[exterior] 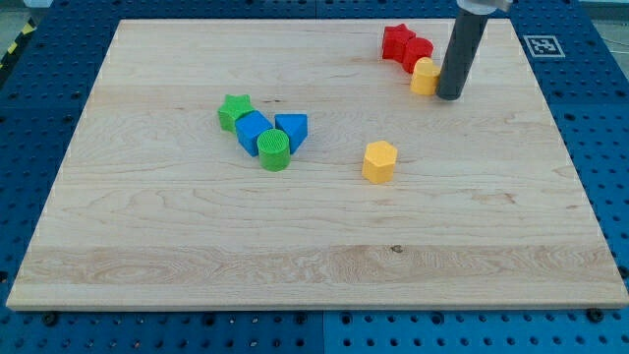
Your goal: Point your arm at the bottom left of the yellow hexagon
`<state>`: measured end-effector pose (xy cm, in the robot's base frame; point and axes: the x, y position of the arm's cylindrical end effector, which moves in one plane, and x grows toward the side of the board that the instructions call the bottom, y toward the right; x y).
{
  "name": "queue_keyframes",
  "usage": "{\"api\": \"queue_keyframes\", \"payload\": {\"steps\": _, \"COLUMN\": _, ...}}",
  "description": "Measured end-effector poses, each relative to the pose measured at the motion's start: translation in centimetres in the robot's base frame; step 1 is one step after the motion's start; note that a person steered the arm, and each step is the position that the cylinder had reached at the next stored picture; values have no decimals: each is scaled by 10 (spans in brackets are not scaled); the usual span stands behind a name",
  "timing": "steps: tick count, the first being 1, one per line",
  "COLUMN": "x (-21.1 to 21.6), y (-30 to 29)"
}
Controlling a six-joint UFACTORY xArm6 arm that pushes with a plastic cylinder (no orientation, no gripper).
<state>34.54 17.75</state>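
The yellow hexagon (378, 161) sits a little right of the board's middle. My tip (450, 95) is at the lower end of the dark rod, near the view's top right, well above and to the right of the hexagon. The tip stands right beside a second, smaller yellow block (425, 76), on its right side. Two red blocks (406, 46) lie just above and left of that yellow block.
A cluster left of the middle holds a green star (235, 109), a blue block (253, 130), a blue triangle (292, 128) and a green cylinder (274, 150). The wooden board (314, 265) lies on a blue perforated table, with a marker tag (542, 45) at top right.
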Motion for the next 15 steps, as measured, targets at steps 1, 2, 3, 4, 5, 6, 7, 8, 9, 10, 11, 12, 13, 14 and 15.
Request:
{"api": "queue_keyframes", "payload": {"steps": 1, "x": -12, "y": 14}}
{"api": "queue_keyframes", "payload": {"steps": 2, "x": -21, "y": 26}}
{"api": "queue_keyframes", "payload": {"steps": 3, "x": -12, "y": 38}}
{"api": "queue_keyframes", "payload": {"steps": 4, "x": 32, "y": 57}}
{"api": "queue_keyframes", "payload": {"steps": 5, "x": 70, "y": 56}}
{"api": "queue_keyframes", "payload": {"steps": 6, "x": 92, "y": 27}}
{"api": "queue_keyframes", "payload": {"steps": 7, "x": 98, "y": -21}}
{"api": "queue_keyframes", "payload": {"steps": 8, "x": 109, "y": -64}}
{"api": "queue_keyframes", "payload": {"steps": 9, "x": 147, "y": -74}}
{"api": "queue_keyframes", "payload": {"steps": 10, "x": 191, "y": -74}}
{"api": "queue_keyframes", "payload": {"steps": 11, "x": 212, "y": -79}}
{"api": "queue_keyframes", "payload": {"steps": 12, "x": 212, "y": -119}}
{"api": "queue_keyframes", "payload": {"steps": 13, "x": 211, "y": -140}}
{"api": "queue_keyframes", "payload": {"steps": 14, "x": 208, "y": -141}}
{"api": "queue_keyframes", "payload": {"steps": 15, "x": 207, "y": -141}}
